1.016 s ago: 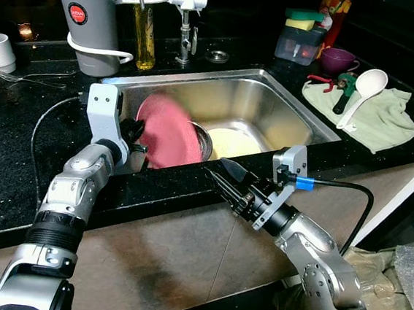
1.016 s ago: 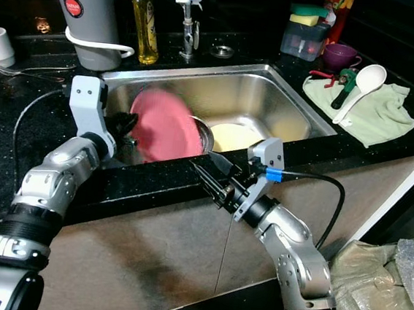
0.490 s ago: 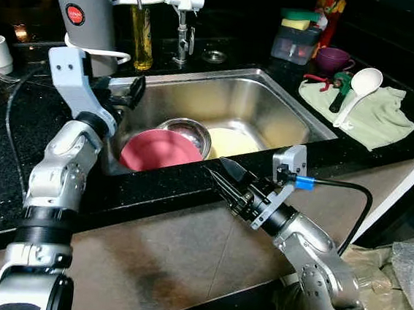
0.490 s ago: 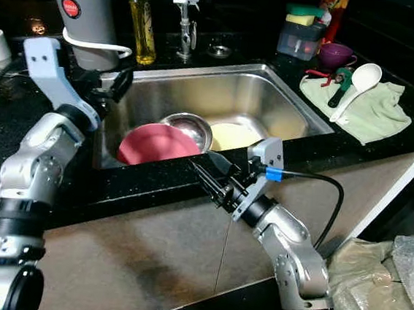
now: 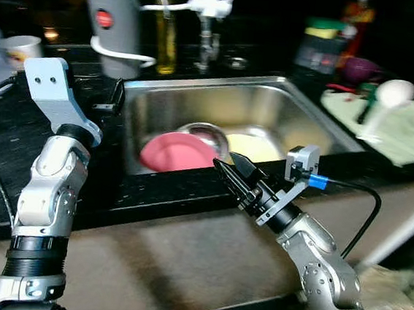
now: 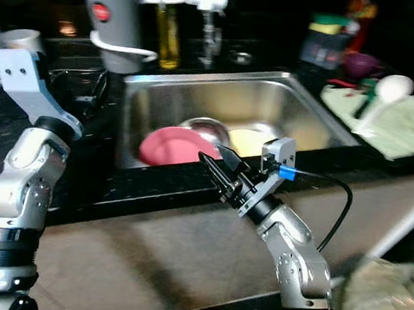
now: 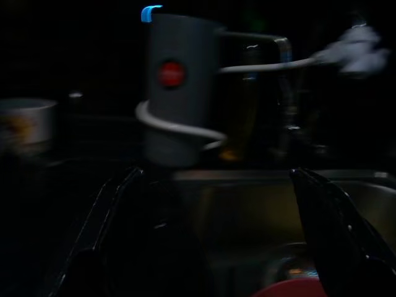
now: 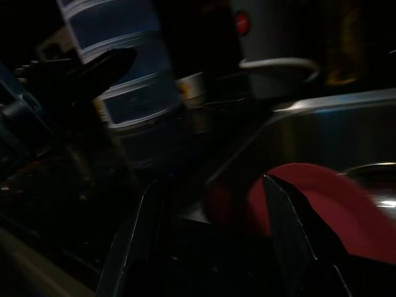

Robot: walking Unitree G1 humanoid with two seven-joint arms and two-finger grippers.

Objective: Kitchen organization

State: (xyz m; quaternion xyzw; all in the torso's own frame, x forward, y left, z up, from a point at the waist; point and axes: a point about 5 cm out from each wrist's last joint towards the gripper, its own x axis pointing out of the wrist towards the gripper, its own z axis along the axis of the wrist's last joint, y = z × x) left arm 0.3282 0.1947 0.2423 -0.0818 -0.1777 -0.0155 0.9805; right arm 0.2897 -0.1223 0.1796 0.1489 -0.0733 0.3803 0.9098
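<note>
1. A stainless steel sink point(image 5: 299, 112) is set into a black countertop point(image 5: 3, 135) and serves as the landmark here.
2. A red plate point(image 5: 176, 152) is seen lying inside the sink, near its front wall on the robot's left side.
3. A steel bowl point(image 5: 203, 131) is partly covered by the plate, just behind it, and a pale yellow dish point(image 5: 255, 146) is seen beside the bowl, further toward the robot's right within the sink.
4. The left gripper point(image 5: 113, 96) is held over the countertop at the sink's left rim; its fingers point(image 7: 108, 210) are spread apart in the left wrist view and nothing is held between them.
5. The right gripper point(image 5: 229, 173) is held in front of the sink's front edge, above the tan cabinet front point(image 5: 167, 261); its fingers point(image 8: 291, 210) are shown apart in the right wrist view, with nothing between them.
6. Behind the sink a white faucet point(image 5: 210, 5) is mounted, with a yellow bottle point(image 5: 165, 37) beside it.
7. A grey cylindrical appliance point(image 5: 117, 22) bearing a red round mark is placed behind the sink's left corner.
8. A white mug point(image 5: 21, 48) is placed further left of the appliance.
9. To the right of the sink a pale green cloth point(image 5: 403, 133) is spread, and a white ladle point(image 5: 385, 99) lies on it.
</note>
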